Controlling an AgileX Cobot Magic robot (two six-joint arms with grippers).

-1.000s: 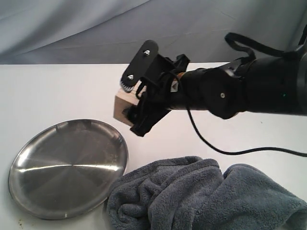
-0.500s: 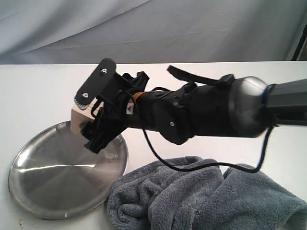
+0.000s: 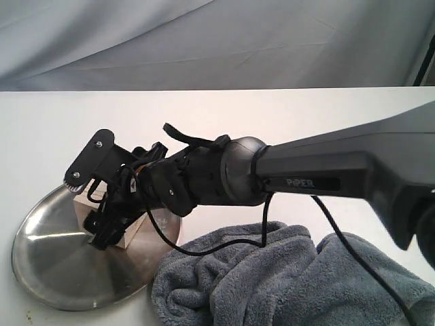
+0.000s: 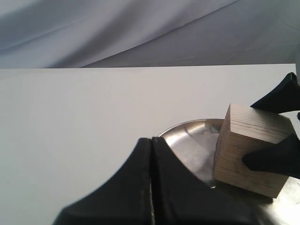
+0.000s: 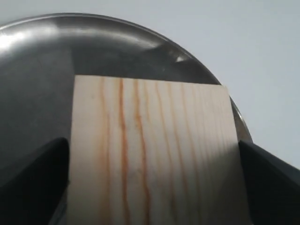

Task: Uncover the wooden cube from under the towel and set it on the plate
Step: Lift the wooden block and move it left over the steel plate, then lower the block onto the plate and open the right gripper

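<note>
Lower left, the right end effector [image 3: 85,210] grips the pale grained wooden cube [image 3: 136,238] over the round shiny steel plate [image 3: 54,265]. The fluffy dark-grey towel [image 3: 272,278] lies heaped aside. Only release seems left. The left end effector [image 4: 151,140] is clenched.

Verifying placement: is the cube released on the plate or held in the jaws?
Held: the right gripper clamps both sides of the cube, tilted above the plate. Contact with the plate: cannot tell.

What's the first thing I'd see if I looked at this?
The big black arm stretching in from the right, its right gripper pinching the wooden cube just above or on the shiny plate at the front left. Next, the fluffy grey towel, bunched up in front, right of the plate.
</note>
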